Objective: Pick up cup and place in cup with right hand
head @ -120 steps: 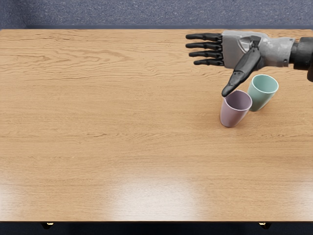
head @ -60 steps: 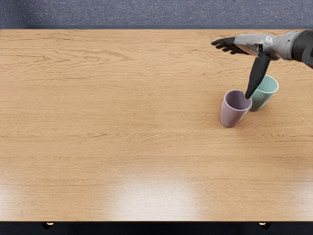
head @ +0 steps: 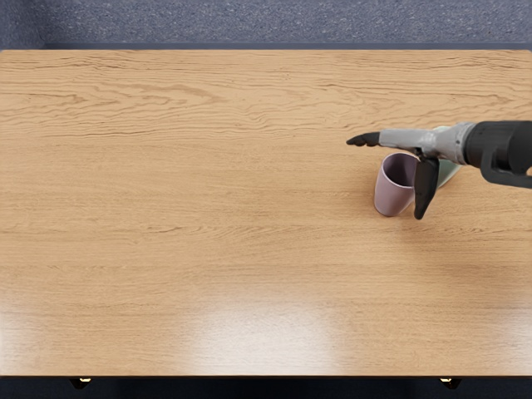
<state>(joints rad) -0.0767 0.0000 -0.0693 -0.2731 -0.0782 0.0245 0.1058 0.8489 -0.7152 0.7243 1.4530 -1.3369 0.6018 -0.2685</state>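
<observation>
My right hand reaches in from the right edge over the two cups, its fingers extended leftward and its thumb pointing toward the front of the table. It holds nothing. The pink cup stands upright just below the palm, with the thumb covering part of its right side. Behind the thumb and wrist, the green cup is mostly hidden; only a strip of it shows. Whether the hand touches either cup cannot be told.
The wooden table fills most of the view, its front edge running along the bottom. A blue-grey speckled surface lies beyond the back edge.
My right hand has turned from palm-showing to edge-on and moved toward the front, over the cups. It now hides most of the green cup. Both cups stand where they were.
</observation>
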